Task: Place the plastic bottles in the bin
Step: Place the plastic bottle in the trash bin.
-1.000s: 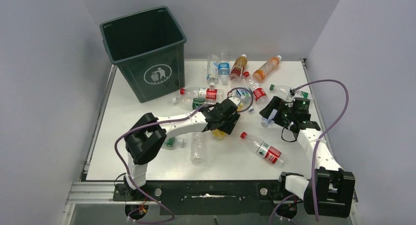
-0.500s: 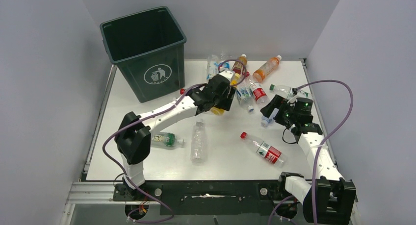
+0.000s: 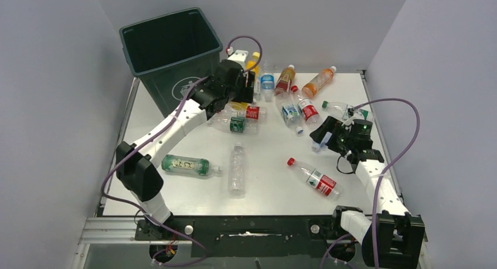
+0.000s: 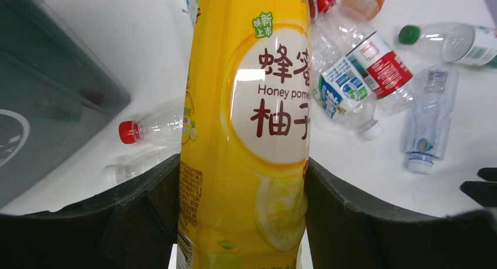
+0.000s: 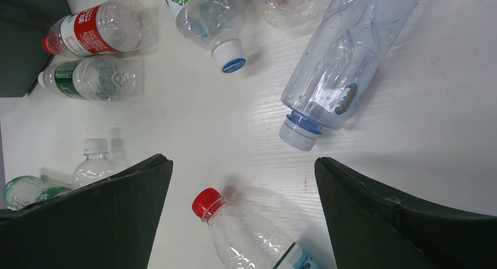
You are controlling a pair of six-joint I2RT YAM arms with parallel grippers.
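Nearest my bases and well in front of the bin (image 3: pixel 176 93), three plastic bottles lie flat on the white table (image 3: pixel 275 193). The green-labelled bottle (image 3: pixel 186 164) is straight out from the bin's front. The bare clear bottle (image 3: pixel 237 170) is a little right of the bin's right side. The red-capped bottle (image 3: pixel 313 178) is far off to the bin's right, and in my right wrist view its cap sits low between my fingers.

My right gripper (image 3: pixel 324 134) hangs over the table, also far right of the bin and nearer than its front. Its fingers are spread wide with nothing between them. Just past them lies a clear bottle with a pale blue cap (image 5: pixel 334 75).

Closer to the bin's front right corner, a red-labelled bottle (image 3: pixel 252 112) and a green-banded bottle (image 3: pixel 234 123) lie side by side. Right of these, still nearer than the bin's back wall, are a blue-and-white bottle (image 3: pixel 291 115), another red-labelled one (image 3: pixel 305 108) and a green-capped one (image 3: pixel 346 109). Farther back, level with the bin, lie two orange bottles (image 3: pixel 285 78) and a blue-labelled one (image 3: pixel 267 82).

My left gripper (image 3: pixel 245 81) is up off the table, just beside the bin's right rim. Its fingers are clamped on either side of a yellow bottle (image 4: pixel 258 105). That bottle stands upright in my grip and is not over the bin's opening.
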